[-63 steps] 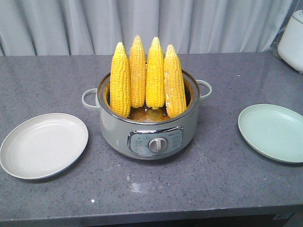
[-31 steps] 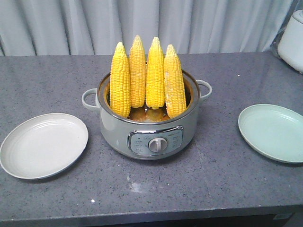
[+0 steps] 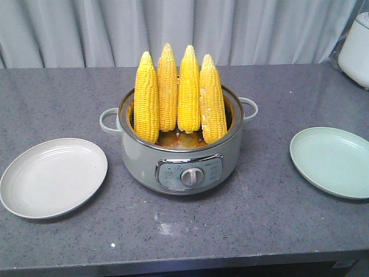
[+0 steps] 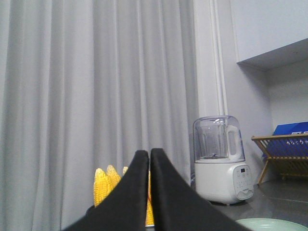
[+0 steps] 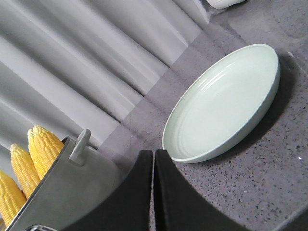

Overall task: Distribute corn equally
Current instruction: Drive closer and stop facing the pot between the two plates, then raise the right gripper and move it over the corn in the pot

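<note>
Several corn cobs (image 3: pixel 179 95) stand upright, tips up, in a grey electric pot (image 3: pixel 180 156) at the middle of the counter. An off-white plate (image 3: pixel 53 176) lies to the pot's left and a pale green plate (image 3: pixel 333 161) to its right, both bare. Neither gripper shows in the front view. In the left wrist view my left gripper (image 4: pixel 148 153) is shut with nothing in it, the corn (image 4: pixel 103 187) far behind it. My right gripper (image 5: pixel 153 153) is shut on nothing, in front of the counter, pointing toward the gap between the pot (image 5: pixel 67 187) and the green plate (image 5: pixel 224 110).
A white blender (image 4: pixel 221 163) stands at the counter's back right, its body also at the front view's edge (image 3: pixel 358 49). A wooden rack with something blue (image 4: pixel 286 149) sits beyond it. Grey curtains hang behind the counter, whose front edge runs along the bottom.
</note>
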